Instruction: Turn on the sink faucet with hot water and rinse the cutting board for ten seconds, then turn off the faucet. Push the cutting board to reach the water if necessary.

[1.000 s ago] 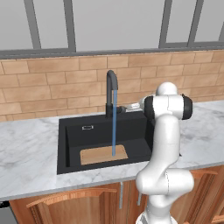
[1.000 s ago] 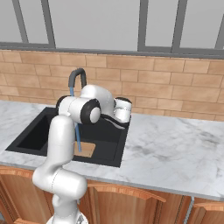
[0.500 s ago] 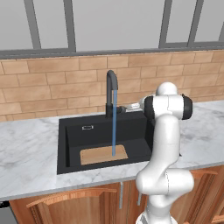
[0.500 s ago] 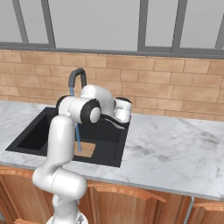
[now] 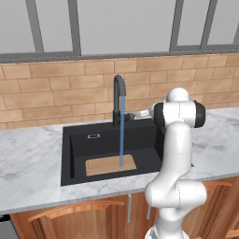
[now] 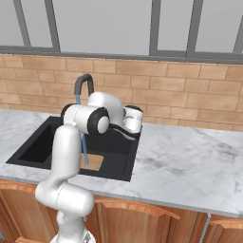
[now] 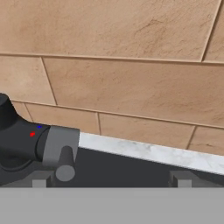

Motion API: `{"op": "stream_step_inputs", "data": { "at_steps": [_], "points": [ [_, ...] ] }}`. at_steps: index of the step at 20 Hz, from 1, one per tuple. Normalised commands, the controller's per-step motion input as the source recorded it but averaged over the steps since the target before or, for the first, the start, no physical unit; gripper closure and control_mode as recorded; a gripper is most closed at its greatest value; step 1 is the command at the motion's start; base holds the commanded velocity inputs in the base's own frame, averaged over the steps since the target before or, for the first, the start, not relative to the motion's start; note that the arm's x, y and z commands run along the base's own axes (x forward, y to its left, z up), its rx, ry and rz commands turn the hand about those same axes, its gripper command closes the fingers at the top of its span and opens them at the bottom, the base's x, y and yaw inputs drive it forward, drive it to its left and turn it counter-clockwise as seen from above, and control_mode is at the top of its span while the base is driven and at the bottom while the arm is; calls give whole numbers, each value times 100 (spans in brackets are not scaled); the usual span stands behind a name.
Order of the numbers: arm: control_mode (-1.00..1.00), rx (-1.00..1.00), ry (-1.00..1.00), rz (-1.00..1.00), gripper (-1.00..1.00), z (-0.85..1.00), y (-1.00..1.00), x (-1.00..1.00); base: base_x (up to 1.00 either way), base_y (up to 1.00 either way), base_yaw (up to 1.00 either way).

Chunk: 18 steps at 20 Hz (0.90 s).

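Observation:
Water (image 5: pixel 122 135) runs as a thin blue stream from the dark gooseneck faucet (image 5: pixel 119 100) onto the light-brown cutting board (image 5: pixel 110 165), which lies flat in the black sink (image 5: pixel 74 154). My gripper (image 5: pixel 141 113) hovers just right of the faucet's base, above the sink's back rim. In the hand view my gripper (image 7: pixel 111 179) is open with nothing between its fingers. The faucet's base (image 7: pixel 17 140) and its grey lever (image 7: pixel 61 151) sit close above my left fingertip (image 7: pixel 41 178). From the right, my arm covers part of the cutting board (image 6: pixel 94 163) and the water (image 6: pixel 85 151).
A tan brick wall (image 5: pixel 70 88) with a window above stands right behind the faucet. Marble counter (image 6: pixel 190 156) spreads to both sides of the sink. Wooden cabinet doors (image 5: pixel 74 214) run below the counter's front edge.

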Motion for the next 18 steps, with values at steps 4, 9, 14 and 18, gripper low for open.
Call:
{"op": "stream_step_inputs", "data": {
  "at_steps": [4,9,14,18],
  "points": [
    [-100,0,0,0,-100,0,0,0,0,0,0],
    [-100,0,0,0,-100,0,0,0,0,0,0],
    [-100,0,-1,0,-100,0,8,0,0,0,0],
    [-100,0,-7,7,-100,0,19,0,0,0,0]
  ]
}}
